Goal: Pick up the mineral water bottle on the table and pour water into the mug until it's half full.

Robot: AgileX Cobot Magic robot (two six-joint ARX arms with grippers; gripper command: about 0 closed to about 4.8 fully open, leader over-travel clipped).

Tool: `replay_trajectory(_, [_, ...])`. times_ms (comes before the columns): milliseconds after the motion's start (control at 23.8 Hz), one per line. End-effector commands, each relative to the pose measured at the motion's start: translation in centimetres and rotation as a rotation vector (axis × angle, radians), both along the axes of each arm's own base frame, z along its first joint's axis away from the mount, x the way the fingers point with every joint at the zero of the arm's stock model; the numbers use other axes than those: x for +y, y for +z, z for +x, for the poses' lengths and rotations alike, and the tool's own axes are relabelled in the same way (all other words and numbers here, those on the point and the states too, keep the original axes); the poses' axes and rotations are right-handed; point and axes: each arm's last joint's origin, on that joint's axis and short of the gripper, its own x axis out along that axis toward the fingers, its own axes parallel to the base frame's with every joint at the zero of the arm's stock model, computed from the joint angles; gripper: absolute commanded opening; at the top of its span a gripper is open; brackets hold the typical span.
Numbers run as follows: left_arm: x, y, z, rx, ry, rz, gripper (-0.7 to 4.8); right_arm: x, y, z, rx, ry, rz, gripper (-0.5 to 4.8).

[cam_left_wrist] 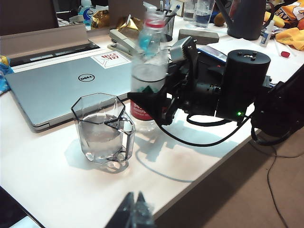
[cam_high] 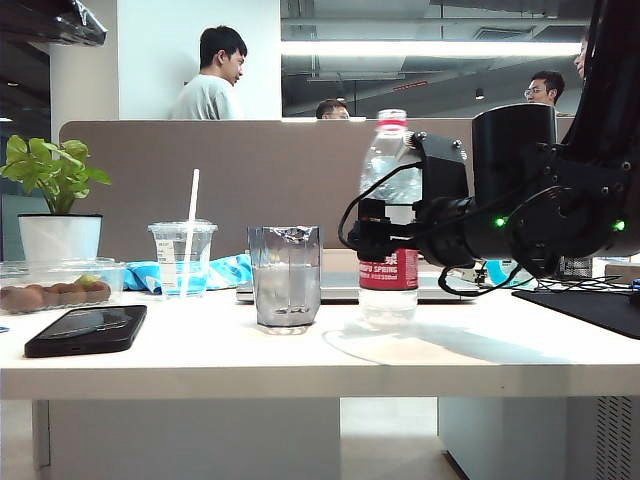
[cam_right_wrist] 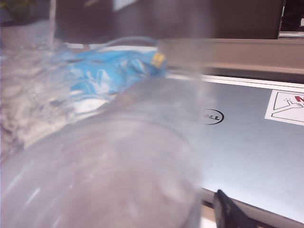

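1. Nearest the exterior camera, a black phone (cam_high: 86,330) lies flat on the left of the table (cam_high: 300,365); behind it are a tray of brown fruit (cam_high: 55,292), a potted plant (cam_high: 55,200) and a lidded plastic cup (cam_high: 182,258) with a white straw.
2. Mid-table stands the mug (cam_high: 285,275), upright and holding water to around half its height; just right of it the mineral water bottle (cam_high: 390,220) stands upright on the table, cap off, red label facing the camera.
3. From the right the right gripper (cam_high: 372,232) reaches level to the bottle at label height; its black fingers sit at the bottle's sides, but whether they press on it or stand a little clear cannot be told.
4. In the left wrist view the left gripper (cam_left_wrist: 135,211) shows only as dark fingertips at the near edge, close together and holding nothing, well apart from the mug (cam_left_wrist: 103,130); the bottle (cam_left_wrist: 149,71) stands just beside the mug, in front of a silver laptop (cam_left_wrist: 57,88), with the right gripper (cam_left_wrist: 154,102) around its lower half.
5. In the right wrist view the bottle (cam_right_wrist: 104,161) fills the frame as a blur; one dark fingertip (cam_right_wrist: 228,213) shows beside it; the laptop (cam_right_wrist: 247,147) and a blue cloth (cam_right_wrist: 109,71) lie beyond.
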Motion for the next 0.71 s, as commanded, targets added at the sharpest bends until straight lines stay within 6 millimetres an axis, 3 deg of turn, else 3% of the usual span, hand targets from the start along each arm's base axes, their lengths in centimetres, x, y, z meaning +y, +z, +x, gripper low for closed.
replay_trajectory(42, [0.0, 0.3, 0.0, -0.019, -0.002, -0.004, -0.04, -0.1, 0.8, -0.6, -0.023, 0.004, 0.003, 4.79])
replay_trajectory(210, [0.0, 0.3, 0.0, -0.020, -0.002, -0.004, -0.04, -0.8, 1.3, -2.5, -0.013, 0.003, -0.007, 4.79])
replay_trajectory(294, [0.0, 0.3, 0.0, -0.019, -0.002, -0.004, -0.04, -1.8, 2.2, -4.9, -0.012, -0.007, -0.007, 4.79])
replay_trajectory(545, [0.0, 0.3, 0.0, -0.019, -0.002, -0.004, -0.04, -4.1, 3.4, -9.5, -0.013, -0.094, -0.044, 4.79])
replay_trajectory(713, [0.0, 0.3, 0.0, -0.020, -0.002, -0.004, -0.04, -5.5, 3.8, -12.2, -0.020, -0.192, -0.043, 4.18])
